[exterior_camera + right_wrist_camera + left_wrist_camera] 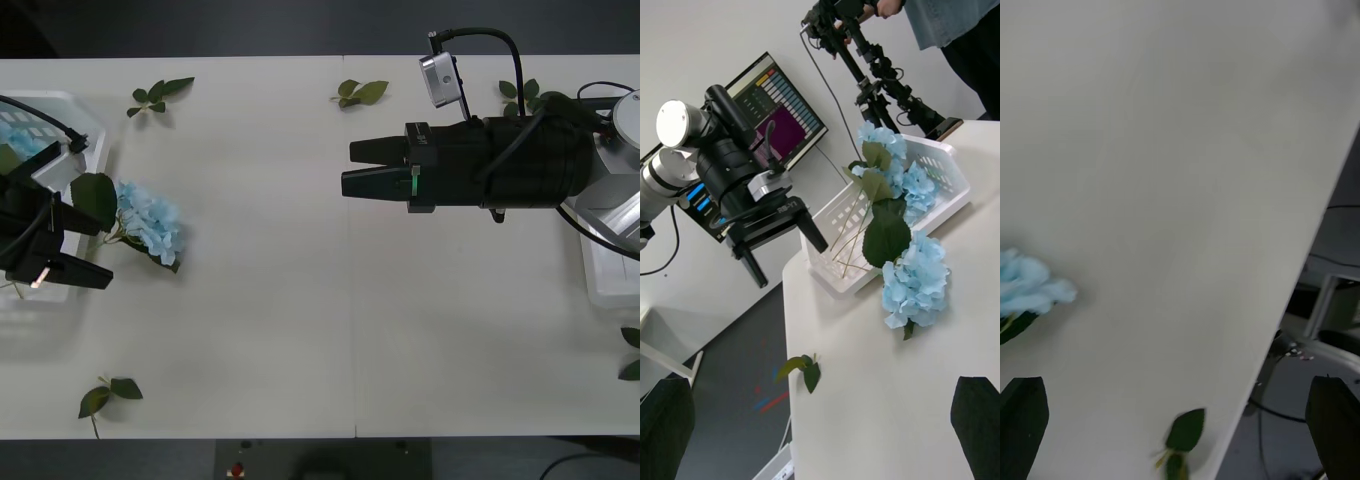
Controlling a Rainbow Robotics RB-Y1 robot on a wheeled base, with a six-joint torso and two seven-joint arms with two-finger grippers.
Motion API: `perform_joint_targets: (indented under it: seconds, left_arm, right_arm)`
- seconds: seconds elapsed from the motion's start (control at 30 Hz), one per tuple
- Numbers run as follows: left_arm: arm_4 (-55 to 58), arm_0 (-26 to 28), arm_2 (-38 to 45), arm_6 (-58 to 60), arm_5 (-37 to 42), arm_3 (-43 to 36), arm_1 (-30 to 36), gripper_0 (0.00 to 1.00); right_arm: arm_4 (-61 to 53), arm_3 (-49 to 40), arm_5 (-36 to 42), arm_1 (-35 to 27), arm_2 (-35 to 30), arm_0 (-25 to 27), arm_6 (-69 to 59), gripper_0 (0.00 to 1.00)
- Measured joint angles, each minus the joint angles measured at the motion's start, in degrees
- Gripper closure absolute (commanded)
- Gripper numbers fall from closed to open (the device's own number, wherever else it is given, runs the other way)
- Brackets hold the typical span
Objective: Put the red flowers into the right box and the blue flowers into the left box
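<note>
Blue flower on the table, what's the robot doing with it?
The robot is sorting flowers. One blue flower lies on the table just beside the left box, which already holds other blue flowers. The left gripper hovers open next to it, holding nothing. The right gripper hangs open and empty over the table's middle.

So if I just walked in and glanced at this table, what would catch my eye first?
Probably the pale blue flower lying on the white table just outside the left box, which already holds more blue blooms. Next, the big black right claw hovering open over the table's middle. The left claw sits open beside that box.
</note>
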Motion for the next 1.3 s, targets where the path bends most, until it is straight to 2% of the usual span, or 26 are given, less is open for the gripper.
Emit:
perform_joint_targets:
  seconds: [0.07, 0.23, 0.43, 0.6, 0.8, 1.3]
  left_arm:
    - [3.23, -0.84, -0.74, -1.70, 0.01, -0.18, -1.00, 0.00]
    - [7.93, -4.02, -0.70, -15.56, 0.02, -0.17, -4.49, 0.00]
    - [13.33, -7.95, -1.51, -17.11, 0.02, 0.84, -5.04, 0.00]
    - [17.98, -12.58, -5.99, -27.77, 0.02, 5.08, -5.04, 0.00]
    - [18.79, -15.59, -8.00, -27.84, 0.02, 6.71, -5.04, 0.00]
    - [21.25, -15.65, -7.80, -27.84, 0.02, 6.70, -5.04, 0.00]
  right_arm:
    - [0.00, 0.00, 0.00, 0.00, 0.00, 0.00, 0.00, 0.00]
    - [0.00, 0.00, 0.00, 0.00, 0.00, 0.00, 0.00, 0.00]
    - [0.00, 0.00, 0.00, 0.00, 0.00, 0.00, 0.00, 0.00]
    - [0.00, 0.00, 0.00, 0.00, 0.00, 0.00, 0.00, 0.00]
    - [0.00, 0.00, 0.00, 0.00, 0.00, 0.00, 0.00, 0.00]
    - [0.00, 0.00, 0.00, 0.00, 0.00, 0.00, 0.00, 0.00]
